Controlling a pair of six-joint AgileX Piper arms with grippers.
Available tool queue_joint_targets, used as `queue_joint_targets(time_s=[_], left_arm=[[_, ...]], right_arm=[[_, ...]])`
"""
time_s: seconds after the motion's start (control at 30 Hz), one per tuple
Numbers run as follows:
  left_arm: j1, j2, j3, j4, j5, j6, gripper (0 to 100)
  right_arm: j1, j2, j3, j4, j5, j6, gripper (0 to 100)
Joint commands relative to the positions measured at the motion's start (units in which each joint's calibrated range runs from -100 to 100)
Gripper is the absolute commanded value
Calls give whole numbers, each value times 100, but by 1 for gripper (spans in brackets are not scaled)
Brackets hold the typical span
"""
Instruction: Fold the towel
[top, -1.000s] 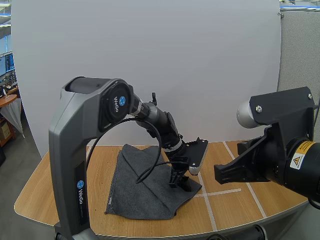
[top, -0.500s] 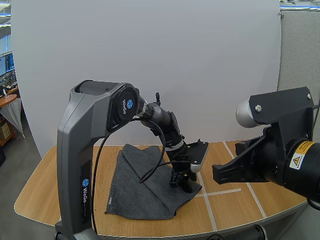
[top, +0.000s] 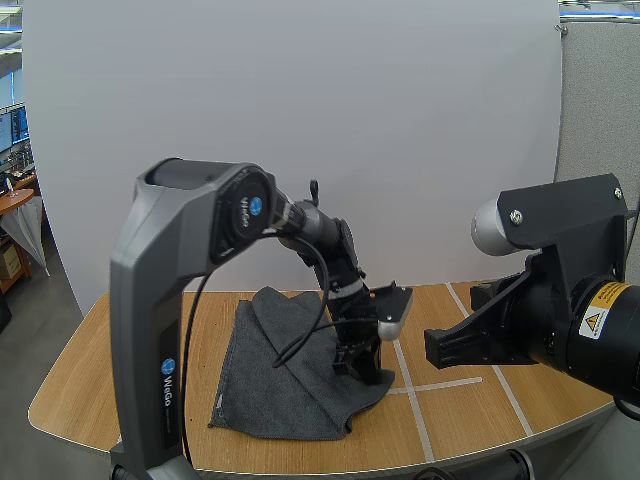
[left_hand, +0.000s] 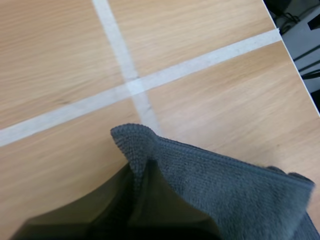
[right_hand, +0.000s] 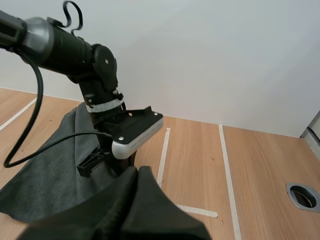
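Towel (top: 285, 375), dark grey, lay rumpled on wooden table (top: 470, 405), left of centre, its near right edge bunched up. Left gripper (top: 356, 364) stood down at the towel's right-hand corner, fingers (left_hand: 160, 200) almost closed, the corner's hem pinched between the tips. That corner sat just beside the white tape cross (left_hand: 134, 88) on the tabletop. Right gripper (right_hand: 136, 172) hung off to the right, clear of the cloth, fingers pressed together as one wedge, holding nothing.

High view looks down from behind; 2 wrist views (left very near) share the towel (left_hand: 225, 180).
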Motion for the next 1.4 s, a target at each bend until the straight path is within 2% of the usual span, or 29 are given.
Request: queue_joint_targets(time_s=[0.0, 0.13, 0.37, 0.5, 0.73, 1.13, 1.2, 1.27, 1.33, 1.37], left_arm=[[286, -814, 6, -69, 418, -317, 0], [479, -1072, 55, -80, 418, -452, 0], [1285, -1764, 1078, -47, 418, -364, 0], [1597, -1968, 1473, -47, 418, -273, 0], [1897, -2050, 2086, -25, 418, -201, 0], [2173, -2050, 2515, 83, 418, -162, 0], [2230, -2050, 2515, 83, 418, -162, 5], [2283, -2050, 2515, 83, 418, -162, 16], [2340, -2050, 2515, 83, 418, -162, 35], [2358, -2050, 2515, 83, 418, -183, 48]], right_arm=[[-12, -31, 3, 14, 0, -53, 0], [-12, -31, 3, 24, 0, -53, 0], [-12, -31, 3, 289, 0, -206, 0], [-12, -31, 3, 510, 0, -316, 0], [-12, -31, 3, 547, 0, -315, 0], [-12, -31, 3, 698, 0, -355, 0], [-12, -31, 3, 698, 0, -355, 0], [-12, -31, 3, 698, 0, -355, 0], [-12, -31, 3, 698, 0, -355, 0], [-12, -31, 3, 698, 0, -355, 0]])
